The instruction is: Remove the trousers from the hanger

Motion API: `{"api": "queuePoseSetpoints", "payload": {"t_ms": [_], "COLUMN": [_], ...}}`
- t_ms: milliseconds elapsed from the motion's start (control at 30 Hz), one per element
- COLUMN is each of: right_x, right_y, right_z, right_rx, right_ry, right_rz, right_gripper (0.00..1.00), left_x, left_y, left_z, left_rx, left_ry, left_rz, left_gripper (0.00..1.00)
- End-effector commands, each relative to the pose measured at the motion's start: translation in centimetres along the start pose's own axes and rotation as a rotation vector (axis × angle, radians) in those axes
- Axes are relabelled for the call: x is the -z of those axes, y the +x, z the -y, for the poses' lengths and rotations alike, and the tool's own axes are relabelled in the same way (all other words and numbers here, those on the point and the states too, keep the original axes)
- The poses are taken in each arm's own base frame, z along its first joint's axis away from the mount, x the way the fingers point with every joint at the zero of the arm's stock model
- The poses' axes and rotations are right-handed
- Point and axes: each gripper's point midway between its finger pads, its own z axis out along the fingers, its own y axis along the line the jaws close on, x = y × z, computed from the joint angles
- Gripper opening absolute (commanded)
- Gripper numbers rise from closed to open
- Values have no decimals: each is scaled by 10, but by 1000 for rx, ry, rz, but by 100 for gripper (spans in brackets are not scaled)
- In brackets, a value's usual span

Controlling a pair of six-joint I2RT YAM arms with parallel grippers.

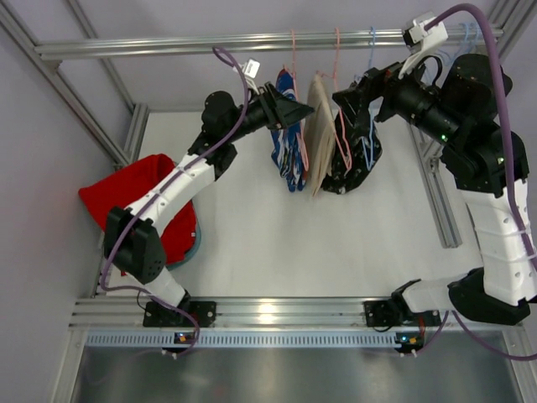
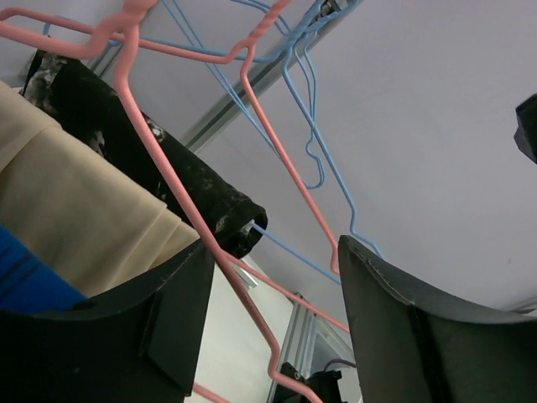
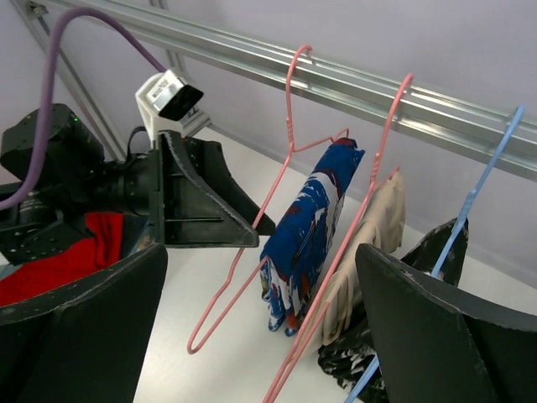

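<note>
Our left hand (image 2: 275, 252) gapes wide with a pink hanger wire (image 2: 172, 172) inside; our right hand (image 3: 262, 252) is wide too. Both the blue trousers (image 3: 306, 227) and beige trousers (image 3: 373, 227) hang, apparently ungrasped: nothing removed yet.

A white tabletop (image 1: 277, 243) sits inside an aluminium frame (image 1: 277, 312). An overhead rail (image 1: 168, 44) crosses the far side, pale lilac walls (image 1: 33, 151) surround it, and the light is even.
</note>
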Motion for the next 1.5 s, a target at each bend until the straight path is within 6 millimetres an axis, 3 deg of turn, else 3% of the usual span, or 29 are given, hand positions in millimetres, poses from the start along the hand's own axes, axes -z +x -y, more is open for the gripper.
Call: {"api": "queuePoseSetpoints", "payload": {"t_ms": [0,100,167,233,300,600,767,933,1067,1200,1467], "right_x": [6,7,7,6,5,-2,-4,-10,-14,-25,-66], "right_y": [-8,-6,-5,-2,-1,2,-1,0,-5,-10,26], "right_z": [6,8,10,11,10,2,-16,-29,-41,-52,-87], "right_rx": [14,15,16,13,9,-15,-48,-97,-133,-214,-327], "right_ry": [21,27,32,34,26,-26,-125,-198,-268,-334,-434], "right_rz": [29,25,24,16,14,8,18,13,34,87,-14], "right_gripper": [95,96,96,96,96,96,96,95,95,93,87], "left_x": [-15,-22,-22,-19,-16,10,27,56,72,88,113], "left_y": [-24,-27,-32,-34,-39,-72,-67,-65,-55,-37,-17], "left_z": [31,33,40,46,56,126,143,174,180,170,166], "left_rx": [-22,2,-7,-5,-21,-219,-230,-287,-306,-281,-285], "left_ry": [112,139,171,192,214,342,359,401,389,344,295], "left_rz": [77,88,112,124,140,215,212,223,207,178,164], "left_gripper": [65,53,36,11,0,0,0,0,0,0,0]}}
